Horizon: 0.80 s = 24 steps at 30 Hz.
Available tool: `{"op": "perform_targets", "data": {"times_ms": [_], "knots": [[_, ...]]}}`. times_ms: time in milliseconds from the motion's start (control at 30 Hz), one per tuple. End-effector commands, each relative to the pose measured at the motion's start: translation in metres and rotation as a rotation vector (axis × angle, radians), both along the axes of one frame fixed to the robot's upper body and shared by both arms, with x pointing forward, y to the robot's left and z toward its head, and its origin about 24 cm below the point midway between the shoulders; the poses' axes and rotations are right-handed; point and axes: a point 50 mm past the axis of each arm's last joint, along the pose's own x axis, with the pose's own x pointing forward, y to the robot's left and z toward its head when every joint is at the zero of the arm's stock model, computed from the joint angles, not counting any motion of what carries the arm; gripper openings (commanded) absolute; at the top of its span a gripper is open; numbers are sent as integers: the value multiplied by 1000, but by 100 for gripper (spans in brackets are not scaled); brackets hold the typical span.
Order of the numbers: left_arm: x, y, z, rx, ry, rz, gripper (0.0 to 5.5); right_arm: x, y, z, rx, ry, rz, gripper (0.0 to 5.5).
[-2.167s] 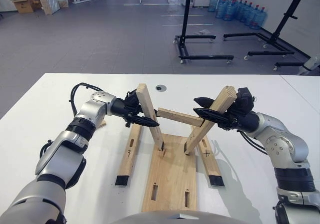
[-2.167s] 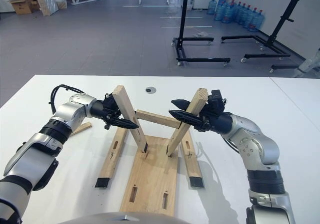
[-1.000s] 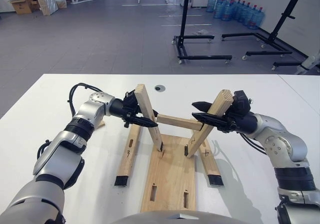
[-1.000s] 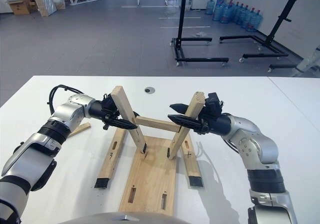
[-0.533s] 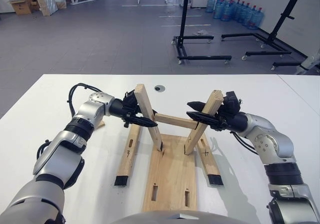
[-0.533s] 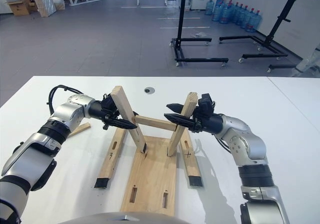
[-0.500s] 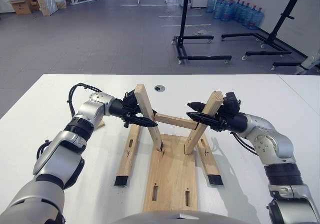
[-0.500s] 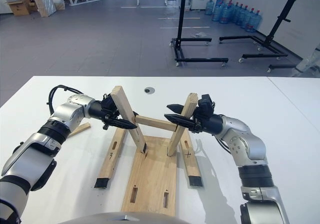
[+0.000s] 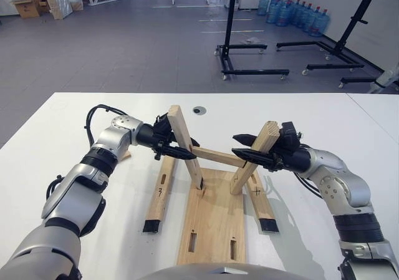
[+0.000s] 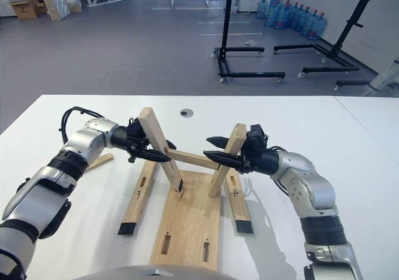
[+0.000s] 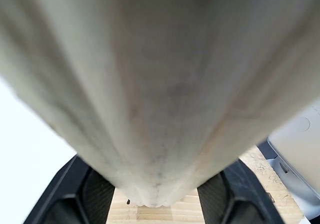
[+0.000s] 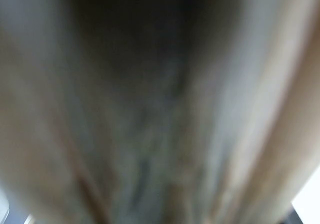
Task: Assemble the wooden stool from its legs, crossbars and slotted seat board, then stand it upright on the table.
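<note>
The slotted seat board (image 9: 212,221) lies flat on the white table (image 9: 56,130). Two wooden legs stand slanted in its far slots, joined by a crossbar (image 9: 215,157). My left gripper (image 9: 182,148) is shut on the left leg (image 9: 181,127), which looms close in the left wrist view (image 11: 160,84) between black fingers (image 11: 80,194). My right gripper (image 9: 237,144) is shut on the right leg (image 9: 257,155), seen as blurred wood in the right wrist view (image 12: 160,104). Two more legs lie flat beside the board, one on its left (image 9: 159,193) and one on its right (image 9: 262,202).
A small wooden piece (image 10: 100,161) lies on the table under my left forearm. A round hole (image 9: 199,110) sits in the tabletop near the far edge. Black metal stands (image 9: 249,49) are on the floor beyond the table.
My right gripper has moved left and down with its leg, which now leans lower. The crossbar's right end has dropped with it. My left gripper and its leg have stayed put.
</note>
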Motion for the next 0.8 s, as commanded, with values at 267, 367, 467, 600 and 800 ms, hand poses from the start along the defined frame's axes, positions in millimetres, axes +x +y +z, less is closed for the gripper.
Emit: {"op": "perform_targets", "data": {"times_ms": [267,367,467,600,800], "knots": [[-35,-28,-64,341,94,-194,209,-12,-11,-17,-61,132,23,202],[-35,-33,-60,339,78,-219,209,-17,-5,-16,-89,124,73,202],[-33,-37,-56,345,62,-234,209,-22,3,-21,-156,125,141,202],[-37,-39,-52,339,45,-270,209,-29,3,-40,-239,161,161,202],[-42,-25,-52,392,47,-292,209,-38,8,-57,-242,182,149,202]]}}
